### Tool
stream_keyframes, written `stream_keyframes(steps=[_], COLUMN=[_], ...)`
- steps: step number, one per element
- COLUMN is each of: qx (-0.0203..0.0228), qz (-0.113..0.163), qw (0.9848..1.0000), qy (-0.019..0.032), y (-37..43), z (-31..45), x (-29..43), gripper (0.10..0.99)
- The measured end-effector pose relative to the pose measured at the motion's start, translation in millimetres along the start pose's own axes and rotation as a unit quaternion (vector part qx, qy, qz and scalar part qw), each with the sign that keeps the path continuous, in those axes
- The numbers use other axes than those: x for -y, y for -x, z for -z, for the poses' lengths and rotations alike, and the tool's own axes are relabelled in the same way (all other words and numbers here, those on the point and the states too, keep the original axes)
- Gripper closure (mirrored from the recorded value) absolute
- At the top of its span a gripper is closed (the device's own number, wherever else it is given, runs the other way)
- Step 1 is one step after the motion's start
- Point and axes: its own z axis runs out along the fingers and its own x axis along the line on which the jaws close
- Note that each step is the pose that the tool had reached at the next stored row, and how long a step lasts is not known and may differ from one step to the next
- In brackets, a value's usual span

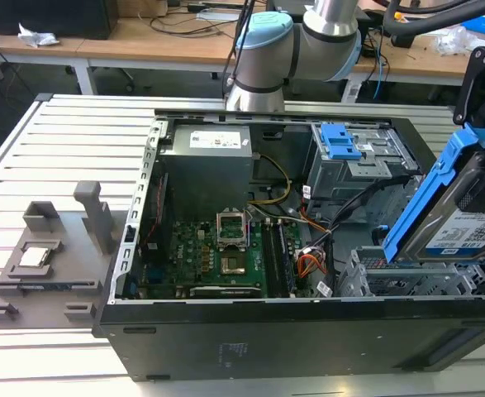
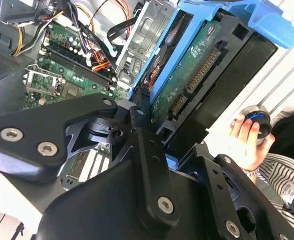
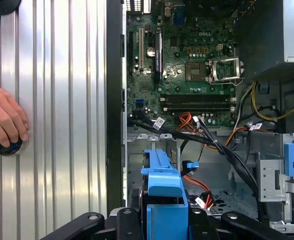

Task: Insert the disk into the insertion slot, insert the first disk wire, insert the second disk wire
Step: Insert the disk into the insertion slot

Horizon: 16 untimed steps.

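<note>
Blue-rimmed grey disk clenched by its carrier edge in the gripper, hanging steeply tilted just above the insertion slot and not yet in it, lower end aimed at the slot's open top, probably angled so to clear the cables beside the slot.
</note>
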Motion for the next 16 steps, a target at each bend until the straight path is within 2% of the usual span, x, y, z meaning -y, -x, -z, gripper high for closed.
stream_keyframes(steps=[9, 16], qx=[0.0, -0.0001], qz=[0.0, 0.0], qw=[1.0, 1.0], qy=[0.0, 0.0], y=[0.0, 4.2], z=[-5.4, -14.5], x=[0.2, -2.0], gripper=[0.725, 0.725])
